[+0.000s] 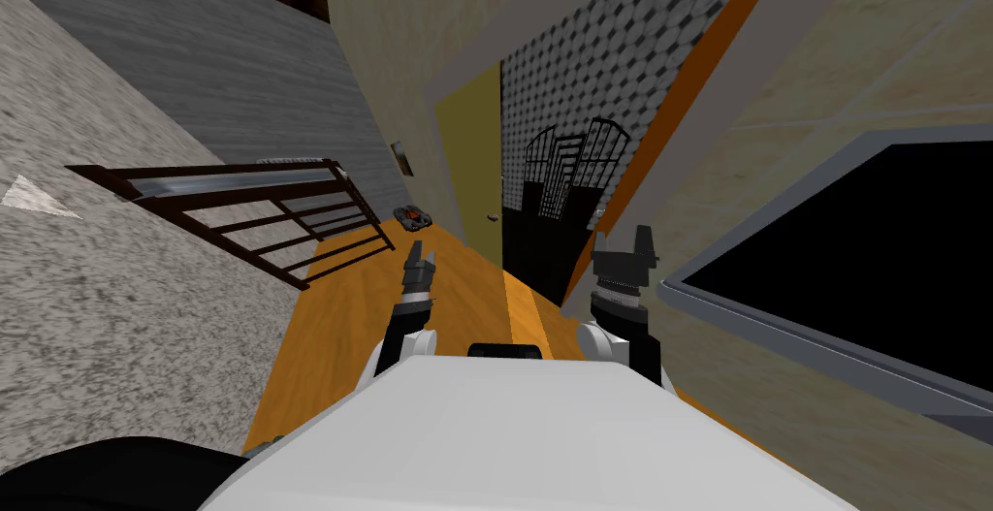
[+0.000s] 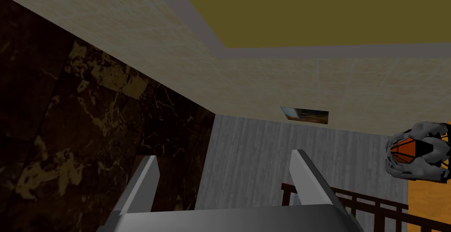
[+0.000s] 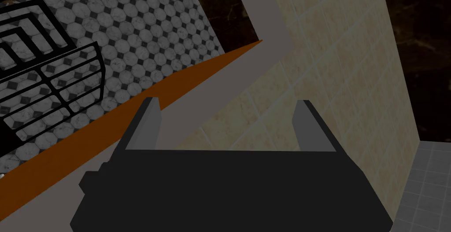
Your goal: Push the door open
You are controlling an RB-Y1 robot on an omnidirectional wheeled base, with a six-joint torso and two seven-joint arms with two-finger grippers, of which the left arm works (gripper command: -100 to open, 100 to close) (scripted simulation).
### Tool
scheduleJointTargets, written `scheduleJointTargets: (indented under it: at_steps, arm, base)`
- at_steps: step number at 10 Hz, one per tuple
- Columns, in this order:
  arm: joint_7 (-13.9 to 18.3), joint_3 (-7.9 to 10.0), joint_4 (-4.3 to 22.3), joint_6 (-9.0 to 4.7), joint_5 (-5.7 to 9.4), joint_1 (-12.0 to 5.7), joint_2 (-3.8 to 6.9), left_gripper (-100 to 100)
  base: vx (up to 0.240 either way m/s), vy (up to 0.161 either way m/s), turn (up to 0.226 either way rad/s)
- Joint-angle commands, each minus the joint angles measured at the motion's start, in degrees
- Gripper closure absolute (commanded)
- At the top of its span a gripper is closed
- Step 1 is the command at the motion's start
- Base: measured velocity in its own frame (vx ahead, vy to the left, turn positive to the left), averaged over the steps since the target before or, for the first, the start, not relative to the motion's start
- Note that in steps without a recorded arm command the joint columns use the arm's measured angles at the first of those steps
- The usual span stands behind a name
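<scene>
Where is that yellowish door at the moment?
In the head view, the olive-yellow door stands ahead at the far end of the orange floor, just left of the black wire racks.

Left end effector (image 1: 421,255) and right end effector (image 1: 621,239) both held forward, each spread wide

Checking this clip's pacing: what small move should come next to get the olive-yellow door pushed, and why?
Probably advance the left gripper, fingers open, toward the flat olive-yellow door panel. It hangs over the orange wood floor, apart from the panel, and sits nearer to it than the open right gripper, which is beside the grey door frame.
</scene>
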Motion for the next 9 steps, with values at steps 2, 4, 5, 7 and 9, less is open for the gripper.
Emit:
scheduleJointTargets:
  at_steps: [2, 4, 5, 7, 9]
  arm:
    - [0.4, -0.61, 2.6, -0.73, -0.25, -1.11, 0.82, -100]
    - [0.7, -1.21, 5.1, -1.47, -0.50, -2.22, 1.52, -100]
    - [0.8, -1.41, 6.0, -1.71, -0.59, -2.59, 1.72, -100]
    - [1.1, -1.81, 7.7, -2.20, -0.75, -3.34, 2.12, -100]
    - [1.5, -2.50, 10.6, -3.03, -1.04, -4.60, 2.72, -100]
  base:
    - [0.160, 0.019, -0.017]
    - [0.131, 0.035, -0.018]
    - [0.148, 0.053, -0.010]
    - [0.093, 0.040, -0.015]
    - [0.118, 0.037, -0.017]
